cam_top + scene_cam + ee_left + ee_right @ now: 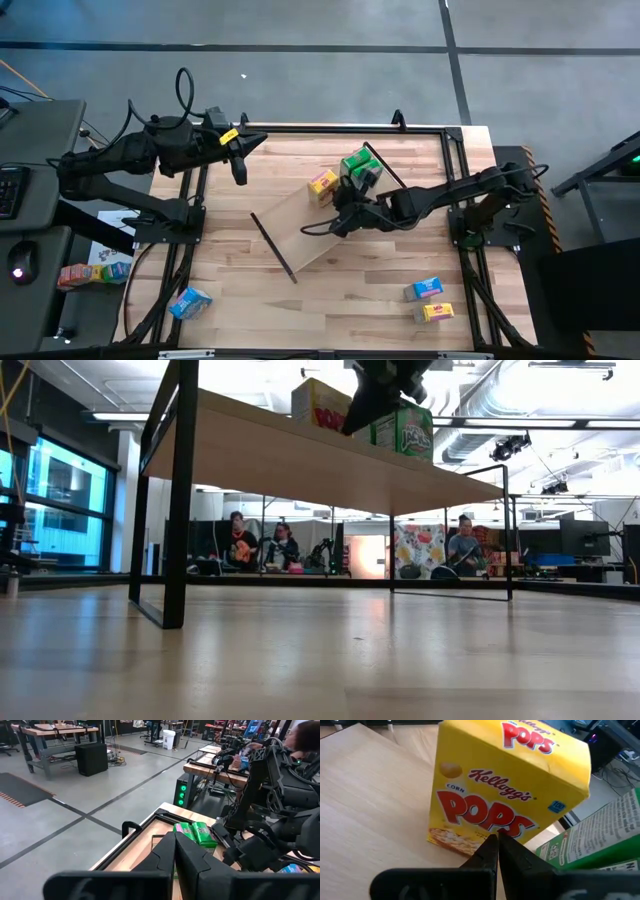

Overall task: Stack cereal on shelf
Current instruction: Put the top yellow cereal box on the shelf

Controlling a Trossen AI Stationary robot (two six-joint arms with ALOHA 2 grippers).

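**Right tool empty at the yellow box on the shelf**

My right tool (340, 220) has its fingers pressed together, pinching nothing, tips just short of the yellow Corn Pops box (507, 795) straight ahead. That box stands on the shelf (300, 235), green boxes (360, 165) beside it. Left tool (240, 165) waits pressed together, well apart. Blue box (427, 288) lies nearer my right arm. Only the right wrist view shows the gap; low view hides it.
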